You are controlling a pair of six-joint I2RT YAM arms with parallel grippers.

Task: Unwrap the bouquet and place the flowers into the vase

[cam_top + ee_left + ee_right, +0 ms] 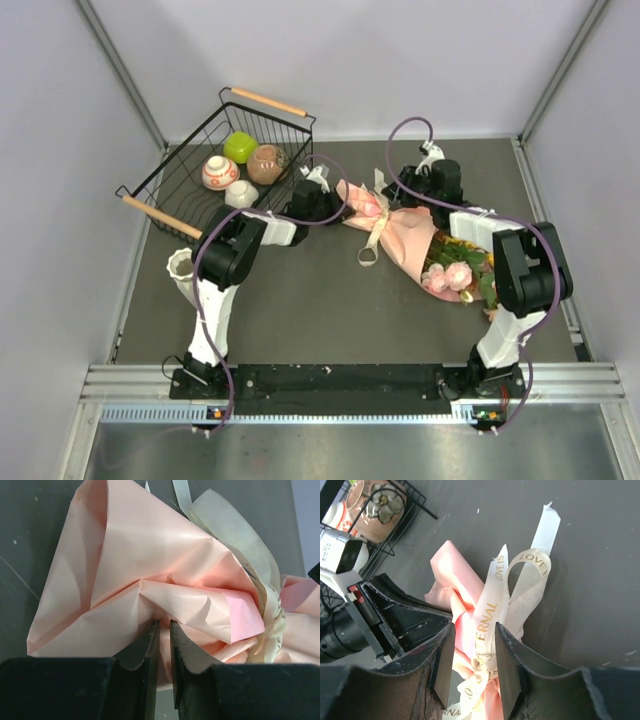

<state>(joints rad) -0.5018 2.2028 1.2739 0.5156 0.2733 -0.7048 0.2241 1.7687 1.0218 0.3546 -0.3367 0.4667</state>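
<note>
The left gripper was seen with its jaws drawn nearly together, only a thin slit left between them; the fingertips were set against a crumpled fold of pink paper at the narrow end of the bouquet; whether the paper was pinched could not be told. The right gripper was seen with its jaws parted on either side of the cream ribbon and the pink paper under it; whether the ribbon was pressed between them could not be told. The two grippers were placed close together, the left at the paper's tip and the right at the tied neck just beside it.

The bouquet was laid on its side on the tabletop, slanting from the middle of the back edge toward the right edge; a loop of ribbon was trailed toward the middle; the flowers, pink with green leaves, were spilled from the wide end near the right arm.

The vase, white, was stood at the left edge, partly hidden behind the left arm. A black wire basket with wooden handles was set in the back left corner; a brown pot, a white-and-red pot and a green object were held inside it.
</note>
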